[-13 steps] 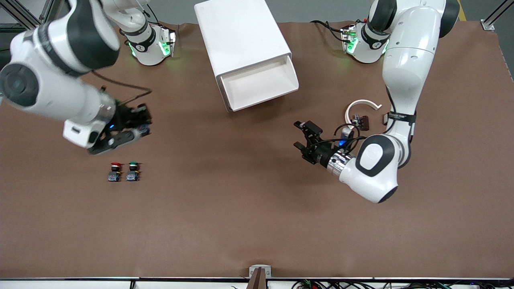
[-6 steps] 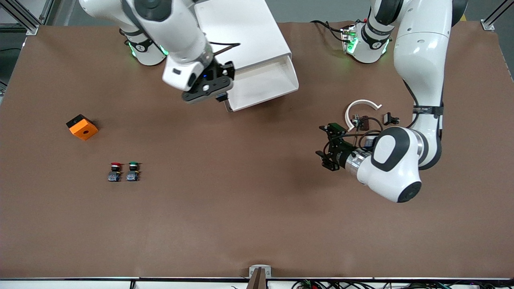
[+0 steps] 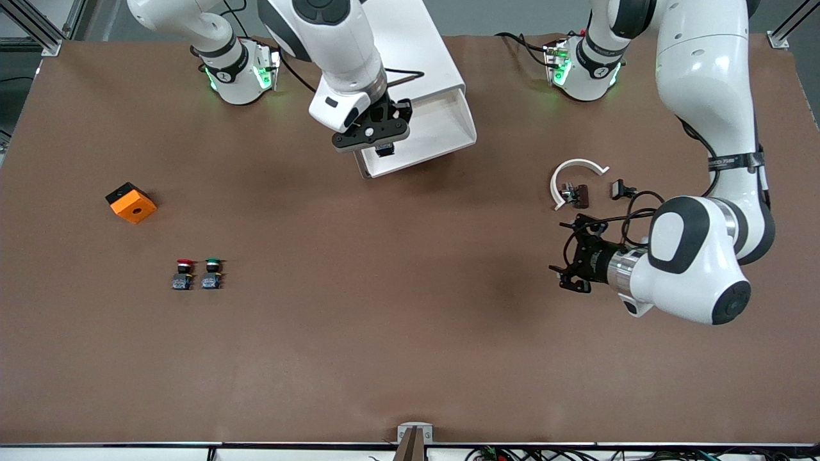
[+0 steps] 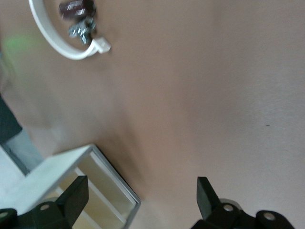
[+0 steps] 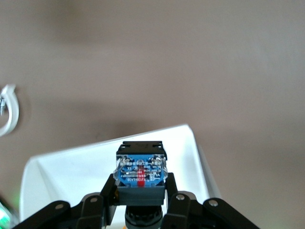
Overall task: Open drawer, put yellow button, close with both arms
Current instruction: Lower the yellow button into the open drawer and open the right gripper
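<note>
The white cabinet (image 3: 384, 51) stands between the arm bases with its top drawer (image 3: 442, 137) pulled open. My right gripper (image 3: 383, 147) hangs over the open drawer, shut on the yellow button (image 3: 384, 151). In the right wrist view the fingers (image 5: 106, 191) clamp the button's bluish base block (image 5: 141, 171) above the drawer's white floor (image 5: 66, 176); the cap is hidden. My left gripper (image 3: 562, 253) is open and empty over bare table toward the left arm's end. The left wrist view shows its gripper (image 4: 140, 200) with jaws wide apart, and the cabinet (image 4: 90, 176) farther off.
A red-capped button (image 3: 183, 273) and a green-capped button (image 3: 212, 273) stand side by side toward the right arm's end. An orange cube (image 3: 131, 203) lies beside them, farther from the camera. A white ring (image 3: 574, 170) and small dark parts (image 3: 578, 193) lie near the left arm.
My right arm swung from beside the buttons to over the open drawer, carrying the button; the orange cube came into view. My left gripper drew back toward the left arm's end, still open.
</note>
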Tool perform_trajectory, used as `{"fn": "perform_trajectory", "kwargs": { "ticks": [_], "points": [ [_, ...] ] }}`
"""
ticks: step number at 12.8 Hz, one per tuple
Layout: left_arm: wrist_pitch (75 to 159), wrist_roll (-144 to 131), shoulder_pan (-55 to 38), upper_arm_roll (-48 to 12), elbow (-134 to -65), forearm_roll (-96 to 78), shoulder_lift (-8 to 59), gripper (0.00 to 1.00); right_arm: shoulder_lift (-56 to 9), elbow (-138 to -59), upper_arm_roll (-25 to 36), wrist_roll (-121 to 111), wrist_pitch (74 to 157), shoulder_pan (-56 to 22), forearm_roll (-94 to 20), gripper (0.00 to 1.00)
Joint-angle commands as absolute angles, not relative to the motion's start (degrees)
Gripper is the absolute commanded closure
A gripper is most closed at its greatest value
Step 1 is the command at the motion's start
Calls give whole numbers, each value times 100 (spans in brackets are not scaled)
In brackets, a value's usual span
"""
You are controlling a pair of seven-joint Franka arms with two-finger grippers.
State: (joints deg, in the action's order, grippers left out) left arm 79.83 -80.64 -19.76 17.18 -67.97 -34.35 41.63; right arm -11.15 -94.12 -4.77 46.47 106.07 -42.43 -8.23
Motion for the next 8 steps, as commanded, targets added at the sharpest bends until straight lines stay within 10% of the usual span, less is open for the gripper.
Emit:
{"fn": "perform_trajectory", "kwargs": {
  "ticks": [1, 8],
  "points": [
    [8234, -7324, -2048, 1767, -6873, -3007, 3868, 0, -1230, -9466, -422, 6717, 10643, -4701, -703, 100],
    [8594, -4732, -2224, 1688, -6943, -1855, 3280, 0, -1660, -9501, -413, 9709, 11179, -5150, -230, 100]
  ]
}}
